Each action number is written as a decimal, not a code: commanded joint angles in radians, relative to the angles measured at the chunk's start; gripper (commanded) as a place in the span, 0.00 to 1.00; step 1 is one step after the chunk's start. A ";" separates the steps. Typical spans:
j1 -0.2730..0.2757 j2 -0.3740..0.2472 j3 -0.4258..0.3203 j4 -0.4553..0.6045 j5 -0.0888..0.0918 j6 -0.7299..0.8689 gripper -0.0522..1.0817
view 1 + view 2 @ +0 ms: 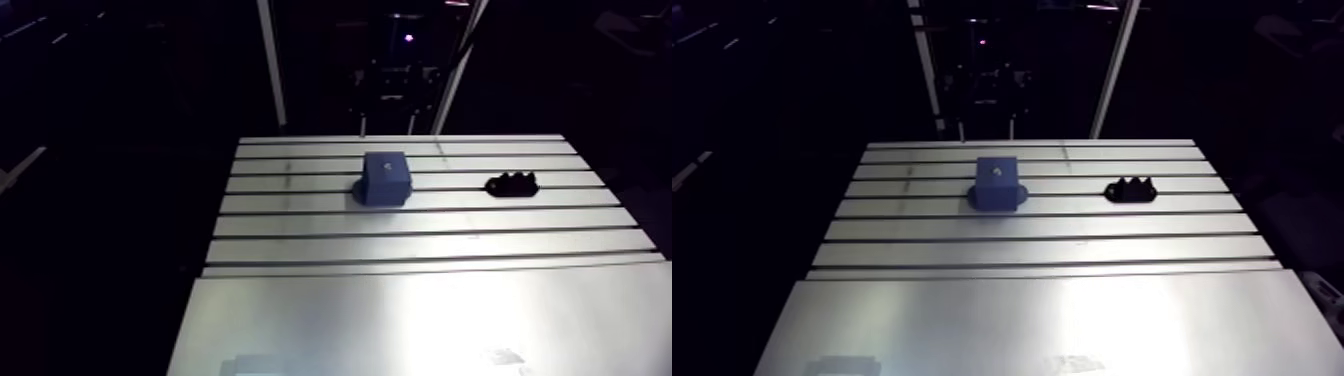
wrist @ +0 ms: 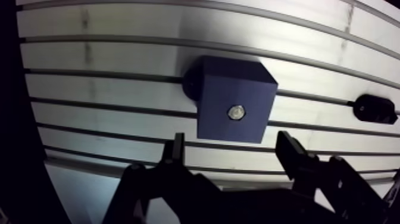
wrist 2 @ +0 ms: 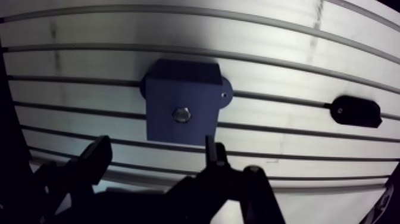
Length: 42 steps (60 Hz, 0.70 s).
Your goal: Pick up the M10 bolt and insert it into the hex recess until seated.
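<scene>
Your slotted tabletop point(image 1: 420, 320) carries only two things, both on its far half. In the wrist view the gripper point(image 2: 232, 143) hangs above it with its two fingers spread wide and nothing between them. Ahead of the fingers sits the blue block point(image 2: 229, 89), standing square on the slots with a rounded foot at each of two opposite sides. Well apart from it to one side lies the small black holder point(image 1: 512, 184), and its notches look bare. Smallest is the M10 bolt point(image 2: 236, 111): you can see a bright hex head in the middle of the block's top face, so it looks to be in the recess already, though how deep it sits cannot be told. Expect it to be rigid steel, dense for its size, smooth and a little slippery, and not fragile. Only the head shows, and it seems about level with the face, which leaves you little to grip. If you must take it, close across two opposite flats, squarely from above.
</scene>
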<state>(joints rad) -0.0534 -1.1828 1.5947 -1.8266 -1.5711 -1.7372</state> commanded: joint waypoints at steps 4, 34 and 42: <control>-0.011 -0.093 -0.152 0.225 -0.045 0.005 0.05; -0.011 -0.201 -0.171 0.263 -0.034 0.023 0.05; -0.013 -0.203 -0.161 0.257 -0.036 0.033 0.05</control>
<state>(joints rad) -0.0636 -1.3316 1.4482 -1.6061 -1.6057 -1.7253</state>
